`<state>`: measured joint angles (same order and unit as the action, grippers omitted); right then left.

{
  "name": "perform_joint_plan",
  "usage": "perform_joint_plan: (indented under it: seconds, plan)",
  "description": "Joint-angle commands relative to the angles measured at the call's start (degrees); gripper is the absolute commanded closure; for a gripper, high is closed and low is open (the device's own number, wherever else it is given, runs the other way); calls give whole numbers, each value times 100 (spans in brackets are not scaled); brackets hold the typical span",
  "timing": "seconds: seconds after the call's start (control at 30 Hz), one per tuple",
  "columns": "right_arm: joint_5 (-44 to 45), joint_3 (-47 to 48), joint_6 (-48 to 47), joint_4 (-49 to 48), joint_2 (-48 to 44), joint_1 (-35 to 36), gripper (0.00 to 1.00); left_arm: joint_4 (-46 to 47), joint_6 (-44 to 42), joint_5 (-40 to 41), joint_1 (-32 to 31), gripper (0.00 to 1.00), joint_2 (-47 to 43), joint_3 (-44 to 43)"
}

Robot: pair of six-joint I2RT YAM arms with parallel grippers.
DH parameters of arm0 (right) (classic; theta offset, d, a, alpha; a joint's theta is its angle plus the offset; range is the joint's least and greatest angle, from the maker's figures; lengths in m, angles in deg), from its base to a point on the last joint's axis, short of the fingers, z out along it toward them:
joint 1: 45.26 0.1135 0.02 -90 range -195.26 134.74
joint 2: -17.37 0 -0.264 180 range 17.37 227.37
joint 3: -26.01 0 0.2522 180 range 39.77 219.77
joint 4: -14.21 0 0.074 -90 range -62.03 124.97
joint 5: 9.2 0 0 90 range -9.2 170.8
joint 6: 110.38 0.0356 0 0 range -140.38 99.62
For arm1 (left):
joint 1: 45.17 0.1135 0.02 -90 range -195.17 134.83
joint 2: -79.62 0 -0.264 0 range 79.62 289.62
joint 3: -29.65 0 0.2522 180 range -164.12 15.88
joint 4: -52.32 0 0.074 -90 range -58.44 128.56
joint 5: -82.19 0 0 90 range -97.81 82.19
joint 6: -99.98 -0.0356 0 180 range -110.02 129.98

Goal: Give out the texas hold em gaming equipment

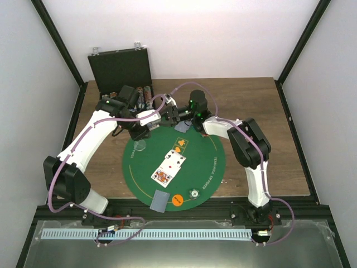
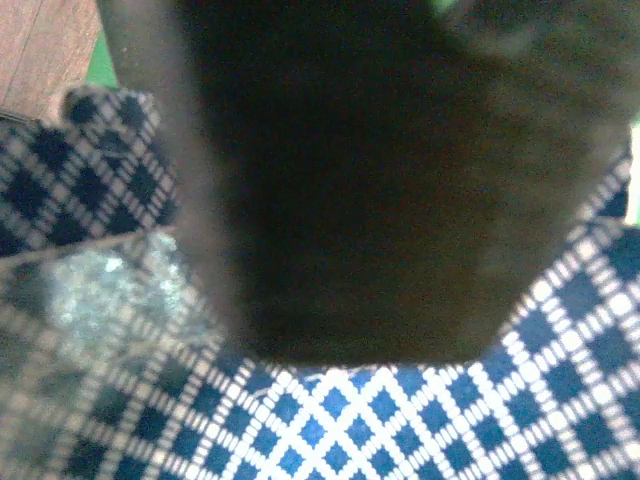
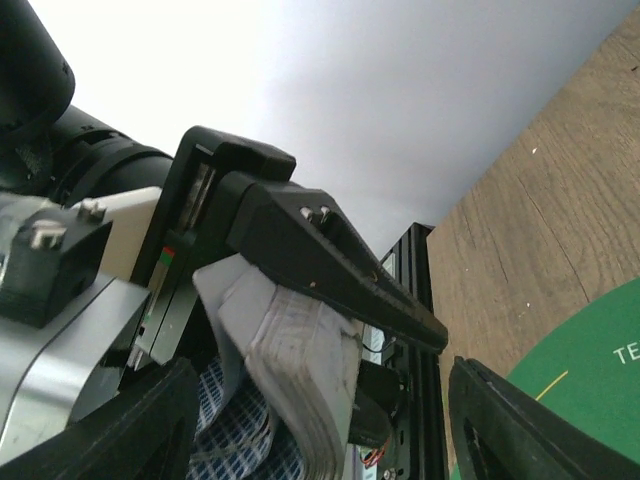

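Note:
My left gripper [image 1: 149, 119] is shut on a thick deck of playing cards [image 3: 300, 365], held above the far edge of the green mat. One of its black fingers [image 3: 340, 275] lies along the deck's top. The checked blue card back [image 2: 380, 420] fills the bottom of the left wrist view. My right gripper [image 1: 167, 115] faces it, open, its two fingers on either side of the deck with a gap on the right. On the mat lie three face-up cards [image 1: 174, 161], a face-down card [image 1: 159, 201], an orange disc [image 1: 177, 200], a silvery disc [image 1: 194, 193] and a clear disc [image 1: 139, 146].
The round green felt mat [image 1: 212, 162] covers the middle of the wooden table. A black hinged case [image 1: 120, 64] stands open at the back left, just behind the left arm. Another face-down card [image 1: 181, 127] lies at the mat's far edge under the right arm.

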<state>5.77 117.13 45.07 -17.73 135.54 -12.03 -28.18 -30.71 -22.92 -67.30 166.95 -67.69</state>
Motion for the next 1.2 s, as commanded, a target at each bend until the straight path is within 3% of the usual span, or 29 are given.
perform_joint_plan:
  seconds: [0.0,0.13,0.27,0.37,0.5,0.83,1.17]
  plan:
    - [-72,446,492,-543,271,167,31,85,29,-75,-22,58,45,-22]
    - [-131,661,212,-99,331,240,31,82,0,-65,-19,58,81,-20]
    - [-8,979,-1039,1793,246,236,32,90,-28,-33,-19,59,117,-29]
    - [244,1244,-2090,3286,163,224,39,116,-33,20,-19,59,96,-35]
    - [925,1146,-2685,4209,-146,164,51,180,-53,129,-11,59,49,57]
    - [1350,1137,-3168,4844,-496,104,70,308,-67,237,47,60,39,205]
    - [1565,1210,-3495,5326,-638,-1,70,337,-102,223,86,60,-14,332]
